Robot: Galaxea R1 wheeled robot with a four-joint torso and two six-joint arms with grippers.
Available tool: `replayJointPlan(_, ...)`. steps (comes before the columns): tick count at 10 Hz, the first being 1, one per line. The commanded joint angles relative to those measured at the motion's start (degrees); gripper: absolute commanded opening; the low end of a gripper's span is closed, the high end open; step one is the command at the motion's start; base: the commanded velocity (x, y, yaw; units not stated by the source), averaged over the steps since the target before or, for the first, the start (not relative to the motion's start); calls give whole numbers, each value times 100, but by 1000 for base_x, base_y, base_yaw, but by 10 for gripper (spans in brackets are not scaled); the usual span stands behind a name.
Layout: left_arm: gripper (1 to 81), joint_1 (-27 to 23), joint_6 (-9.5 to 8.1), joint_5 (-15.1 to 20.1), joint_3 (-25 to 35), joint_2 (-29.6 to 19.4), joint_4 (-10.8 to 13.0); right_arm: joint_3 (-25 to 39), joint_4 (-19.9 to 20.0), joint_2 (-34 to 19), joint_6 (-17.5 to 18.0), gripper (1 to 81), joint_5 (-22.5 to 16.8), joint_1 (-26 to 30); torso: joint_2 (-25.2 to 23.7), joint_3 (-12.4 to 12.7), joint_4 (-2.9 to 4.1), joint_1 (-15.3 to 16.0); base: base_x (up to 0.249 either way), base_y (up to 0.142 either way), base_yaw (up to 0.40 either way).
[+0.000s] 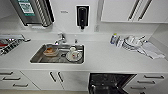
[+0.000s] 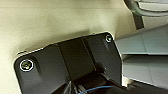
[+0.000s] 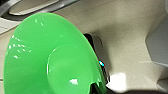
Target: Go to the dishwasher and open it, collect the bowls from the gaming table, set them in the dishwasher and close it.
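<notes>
Item: green bowl (image 3: 50, 57), grasped by our right gripper at its rim, carried for loading. Dishwasher (image 1: 108, 83) open below the counter (image 1: 100, 57). Left gripper's grasp: we cannot tell.

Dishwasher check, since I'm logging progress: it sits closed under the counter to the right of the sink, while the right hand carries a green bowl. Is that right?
Not quite. The head view shows the dishwasher open, its dark inside exposed under the counter, right of the sink. The green bowl at the right hand is correct.

glossy green plastic-looking bowl (image 3: 50, 57); brushed steel sink (image 1: 37, 57); smooth matt white counter (image 1: 105, 58); dark dishwasher (image 1: 107, 83) interior.
</notes>
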Motion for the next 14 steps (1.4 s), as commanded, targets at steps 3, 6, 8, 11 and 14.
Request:
replayJointPlan(3,811,810,74,-1931,-1546,350,267,1650,-65,-1694,593,10,554,1063,0,0,0,0,0,0,0)
replayJointPlan(6,811,1241,82,-2539,-2815,897,276,2513,-117,-2064,779,10,379,1775,0,0,0,0,0,0,0)
replayJointPlan(8,811,1469,82,-2793,-3332,1089,276,2793,-126,-2195,1042,10,291,2364,0,0,0,0,0,0,0)
replayJointPlan(11,811,1742,82,-3242,-4283,1459,276,3207,-126,-2179,1227,10,-140,3330,0,0,0,0,0,0,0)
replayJointPlan(14,811,2146,82,-3277,-4986,2004,188,3287,-56,-1634,1245,10,-1264,4316,0,0,0,0,0,0,0)
